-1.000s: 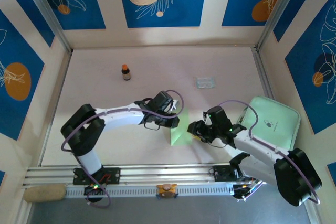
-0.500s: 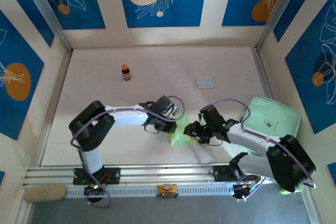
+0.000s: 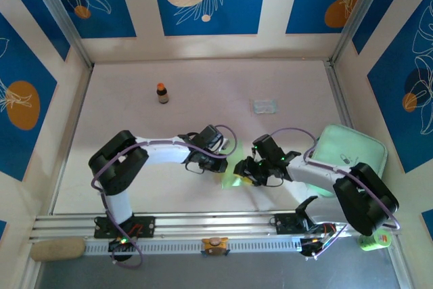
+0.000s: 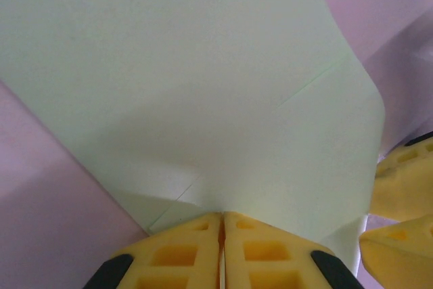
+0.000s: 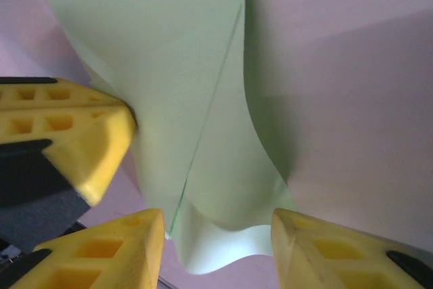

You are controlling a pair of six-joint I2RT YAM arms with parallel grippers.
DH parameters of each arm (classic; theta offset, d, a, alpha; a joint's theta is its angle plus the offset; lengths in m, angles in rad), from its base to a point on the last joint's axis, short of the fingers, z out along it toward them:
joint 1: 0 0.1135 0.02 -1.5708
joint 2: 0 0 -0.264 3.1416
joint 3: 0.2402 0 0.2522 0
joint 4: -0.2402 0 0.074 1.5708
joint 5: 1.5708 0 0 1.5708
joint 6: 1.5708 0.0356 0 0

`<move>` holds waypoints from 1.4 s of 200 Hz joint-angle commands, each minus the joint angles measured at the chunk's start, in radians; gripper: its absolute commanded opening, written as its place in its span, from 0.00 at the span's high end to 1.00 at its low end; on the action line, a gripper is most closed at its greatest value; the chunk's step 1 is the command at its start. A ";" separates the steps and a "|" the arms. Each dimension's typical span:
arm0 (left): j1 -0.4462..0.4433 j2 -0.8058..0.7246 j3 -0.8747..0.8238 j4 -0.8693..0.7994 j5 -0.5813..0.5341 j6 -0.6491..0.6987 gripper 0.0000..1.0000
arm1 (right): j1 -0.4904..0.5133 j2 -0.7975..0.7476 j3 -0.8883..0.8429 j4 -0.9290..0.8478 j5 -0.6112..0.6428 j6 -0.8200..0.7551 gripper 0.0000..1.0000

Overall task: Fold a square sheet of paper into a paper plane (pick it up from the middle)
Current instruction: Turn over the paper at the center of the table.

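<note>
The square sheet of paper [image 4: 203, 86] is pale green, creased and bowed upward, and stands off the table between my two grippers [image 3: 229, 178]. My left gripper [image 4: 222, 218] is shut on its near edge, yellow fingers pressed together with the paper pinched between them. From the right, my right gripper [image 5: 220, 245] faces the sheet with its jaws open. A curled edge of the paper [image 5: 223, 235] lies in the gap and touches neither pad. In the top view the left gripper [image 3: 225, 162] and right gripper [image 3: 242, 169] sit close together.
A small brown bottle [image 3: 162, 93] with an orange cap stands at the back left. A clear packet [image 3: 264, 106] lies at the back right. A mint green tray [image 3: 352, 157] sits on the right, partly under the right arm.
Both grippers have come closer together around the sheet. The left jaws have closed on the paper, and the sheet now shows less from above, bunched between the two grippers.
</note>
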 commanded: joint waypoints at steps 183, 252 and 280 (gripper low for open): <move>0.004 -0.007 -0.022 0.007 0.025 -0.024 0.90 | -0.198 0.152 0.029 0.191 -0.176 -0.100 0.58; 0.004 -0.017 -0.019 0.010 0.027 -0.022 0.89 | -0.212 0.177 -0.005 0.248 -0.187 -0.096 0.70; 0.004 -0.023 -0.026 0.022 0.027 -0.035 0.88 | -0.226 0.181 -0.022 0.272 -0.192 -0.094 0.74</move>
